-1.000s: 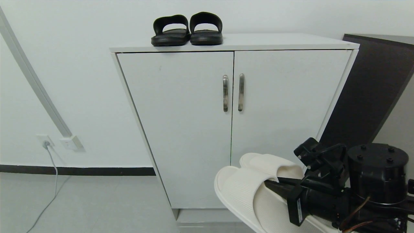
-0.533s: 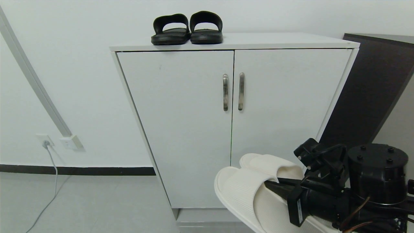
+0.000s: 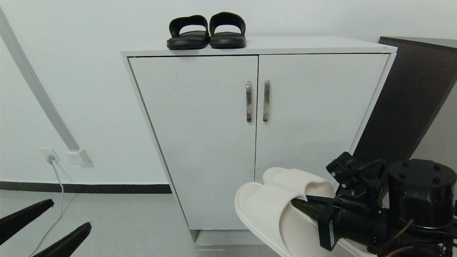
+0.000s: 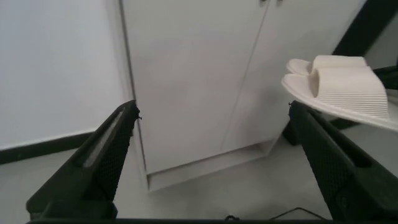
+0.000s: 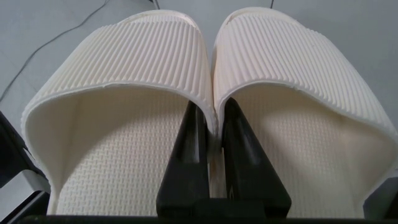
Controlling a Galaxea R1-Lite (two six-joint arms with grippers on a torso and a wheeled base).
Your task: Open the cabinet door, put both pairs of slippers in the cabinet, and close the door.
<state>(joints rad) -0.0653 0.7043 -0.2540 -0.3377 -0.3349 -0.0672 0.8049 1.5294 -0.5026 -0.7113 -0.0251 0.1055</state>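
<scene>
- Right hand [image 3: 297,204] is clamping the white slippers [image 3: 266,210] — its fingers [image 5: 186,143] are pinching the two adjoining strap edges together, holding the pair side by side, low in front of the cabinet [image 3: 200,150], by the right door [image 3: 314,114].
- Left hand [image 3: 68,214] is hanging released, spread wide, gripping nothing, low and off to the cabinet's left.
- Black slippers [image 3: 207,32] are sitting side by side on the cabinet top, toward its left end.
- Both doors are sitting shut — handles [image 3: 249,102] are meeting at the centre seam.
</scene>
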